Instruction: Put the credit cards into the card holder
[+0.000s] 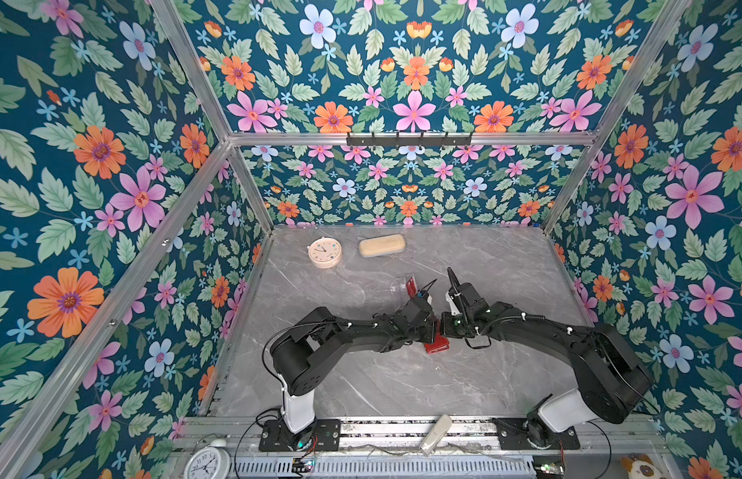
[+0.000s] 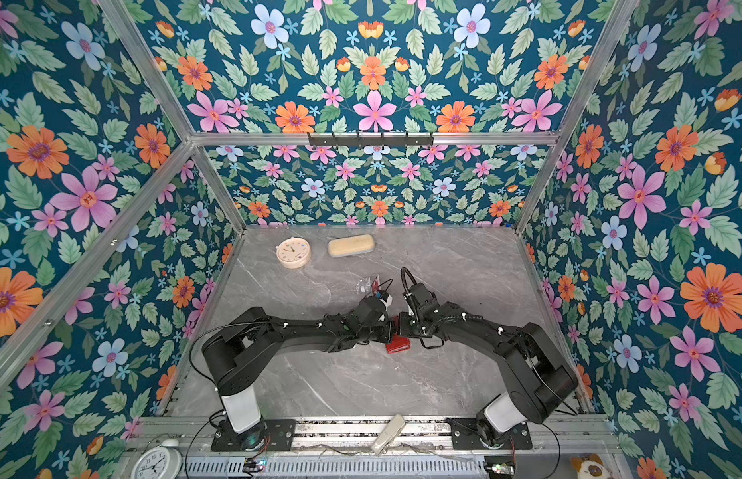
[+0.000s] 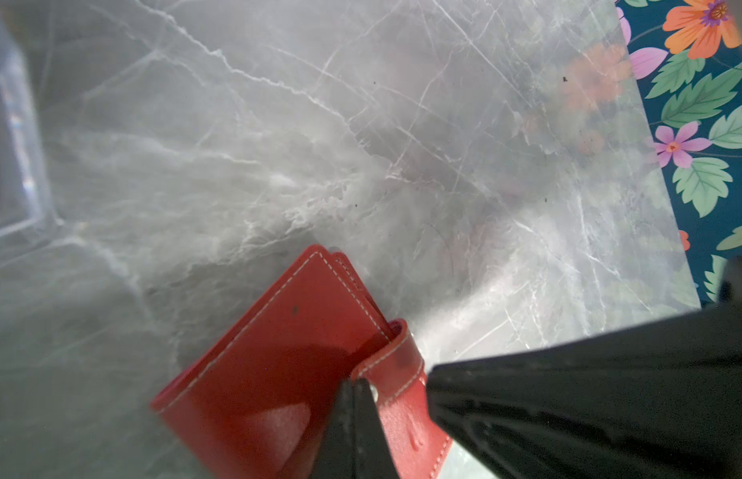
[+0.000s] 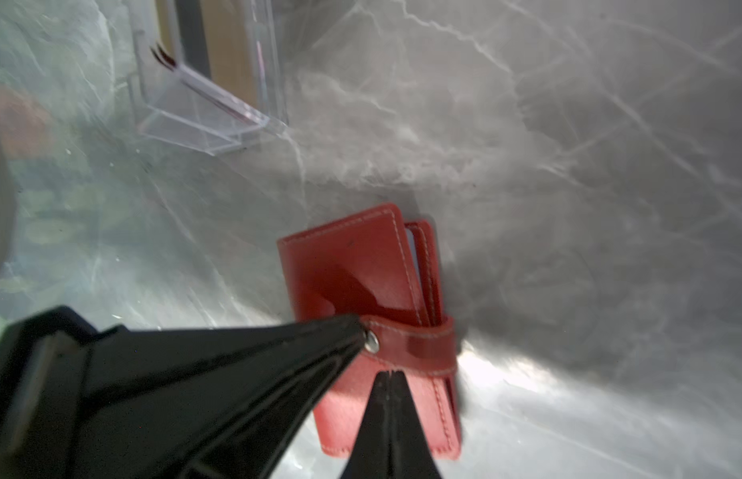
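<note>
Two arms meet over one red leather wallet point(image 1: 437, 346). It lies flat on the grey marble surface point(image 1: 506, 265), about central and slightly nearer the front edge. One strap point(image 4: 419, 342) wraps the wallet, with one metal snap point(image 4: 372, 341) at its end.

Left gripper point(image 3: 355, 385): jaws pressed together, tips at the snap end of the strap. Whether it pinches the strap or only touches it cannot be told. Right gripper point(image 4: 388, 375): jaws closed too, tips over the wallet's face just beside the strap, nothing seen between them. The two grippers' tips sit close together.

One clear acrylic card stand point(image 2: 367, 285) sits behind the wallet toward the back edge, apart from it. One red card point(image 1: 411, 286) shows in it; anything else inside is too blurred to count.

Near the back edge, left of centre, are one cream round clock point(image 1: 324, 251), face up, and one beige glasses case point(image 1: 381, 245) just beside it, not touching.

Beyond the front edge, on the rail, are one white alarm clock point(image 1: 205, 463), one white remote-like bar point(image 1: 435, 433) and one plush toy point(image 1: 638, 466), only partly in view.
</note>
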Available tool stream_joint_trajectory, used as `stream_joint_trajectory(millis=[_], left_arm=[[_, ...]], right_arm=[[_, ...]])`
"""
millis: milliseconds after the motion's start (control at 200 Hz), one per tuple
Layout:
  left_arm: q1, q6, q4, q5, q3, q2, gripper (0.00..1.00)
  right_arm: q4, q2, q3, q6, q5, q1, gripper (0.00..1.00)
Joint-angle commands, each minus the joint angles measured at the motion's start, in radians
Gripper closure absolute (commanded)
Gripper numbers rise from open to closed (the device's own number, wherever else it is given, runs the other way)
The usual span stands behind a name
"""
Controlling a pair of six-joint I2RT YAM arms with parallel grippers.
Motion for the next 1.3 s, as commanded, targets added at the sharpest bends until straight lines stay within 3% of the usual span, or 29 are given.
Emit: stream_joint_trajectory(millis=[0, 430, 695, 885, 995, 1155, 1295], left_arm=[[0.002, 0.001, -0.076, -0.036, -0.005, 0.002, 1.00], [0.003, -0.007, -0.078, -0.028, -0.006, 0.019, 1.00], [0.004, 0.011, -0.069, -0.009, -0.004, -0.007, 0.99], [0.003, 0.069, -0.076, -0.023, 0.010, -0.063, 0.74], [0.002, 0.115, -0.111, -0.077, 0.018, -0.104, 0.55], [0.003, 0.182, -0.197, -0.246, 0.013, -0.186, 0.35], [0.008, 0.243, -0.271, -0.442, -0.003, -0.256, 0.28]], right_arm=[[0.045, 0.024, 0.014, 0.010, -0.040, -0.002, 0.97], [0.045, 0.113, -0.013, 0.030, -0.015, -0.003, 0.98], [0.043, 0.077, -0.032, 0.027, -0.018, -0.002, 0.94], [0.006, 0.022, -0.023, -0.005, 0.037, -0.002, 0.73], [-0.037, -0.005, -0.009, -0.033, 0.102, -0.002, 0.64], [-0.099, -0.047, 0.014, -0.080, 0.247, -0.003, 0.58], [-0.163, -0.069, 0.050, -0.131, 0.420, -0.002, 0.57]])
